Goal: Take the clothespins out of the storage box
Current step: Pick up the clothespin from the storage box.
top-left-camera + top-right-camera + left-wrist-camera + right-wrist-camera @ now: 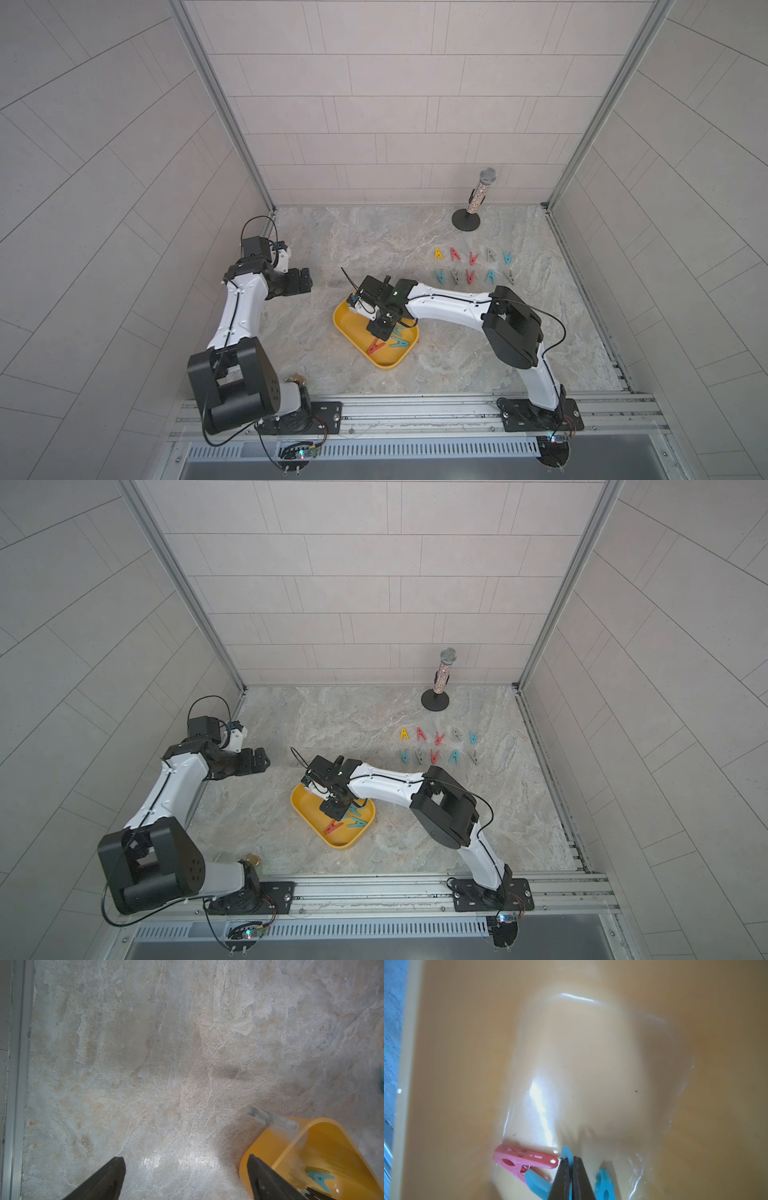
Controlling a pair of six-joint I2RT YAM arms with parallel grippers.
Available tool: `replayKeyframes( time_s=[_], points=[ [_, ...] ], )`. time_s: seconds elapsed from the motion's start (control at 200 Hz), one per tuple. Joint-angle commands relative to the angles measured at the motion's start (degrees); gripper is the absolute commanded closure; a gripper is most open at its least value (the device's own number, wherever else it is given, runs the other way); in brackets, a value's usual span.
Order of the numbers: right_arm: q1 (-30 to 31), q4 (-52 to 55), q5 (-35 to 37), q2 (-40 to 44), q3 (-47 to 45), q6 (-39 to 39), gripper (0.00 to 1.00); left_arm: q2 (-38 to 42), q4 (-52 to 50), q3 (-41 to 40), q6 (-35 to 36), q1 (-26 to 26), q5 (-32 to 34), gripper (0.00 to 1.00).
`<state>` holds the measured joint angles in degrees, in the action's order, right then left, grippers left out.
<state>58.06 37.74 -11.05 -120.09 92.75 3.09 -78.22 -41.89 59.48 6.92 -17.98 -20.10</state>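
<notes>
— right hand point(571, 1159) is clenched on a teal clothespin point(537, 1184) down inside the storage box point(467, 1064). i seem to have only a thin part of it, so it may swivel or slip as i lift.
— and its neighbours?
— red clothespin point(525, 1159) touches it and overlaps one end; i cannot tell which is on top. i think it could get dragged up and dropped on the rim. second teal clothespin point(605, 1184) sits just beside the hand.
— the box itself?
— it looks light on a smooth surface point(332, 232), so a snag could slide or tip it. left hand point(186, 1158) hangs released near the box corner, bracing nothing.
— the rest?
— ten clothespins point(470, 276) lie in two rows, well apart from the box.
</notes>
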Motion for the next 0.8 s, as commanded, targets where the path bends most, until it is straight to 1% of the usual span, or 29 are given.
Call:
replayKeyframes(
  time_s=[0.0,0.355,0.435,0.625,0.796],
  points=[
    [-0.1,0.3,1.5,2.1,-1.0,0.9,0.95,0.5,-0.4,0.9,0.0,-0.3,0.0,0.0],
    [-0.2,-0.6,2.5,7.0,-1.9,3.3,0.97,0.4,-0.4,0.9,0.0,-0.3,0.0,0.0],
    [-0.6,-0.5,2.1,7.6,-1.7,4.6,1.0,0.4,-0.4,0.9,0.0,-0.4,0.0,0.0],
    [-1.7,-0.5,2.1,9.4,-2.1,7.2,1.0,0.3,-0.4,0.9,0.0,-0.4,0.0,0.0],
    [-2.7,-0.6,3.2,12.8,-3.3,9.2,1.0,0.2,-0.4,0.9,0.0,-0.4,0.0,0.0]
  ],
)
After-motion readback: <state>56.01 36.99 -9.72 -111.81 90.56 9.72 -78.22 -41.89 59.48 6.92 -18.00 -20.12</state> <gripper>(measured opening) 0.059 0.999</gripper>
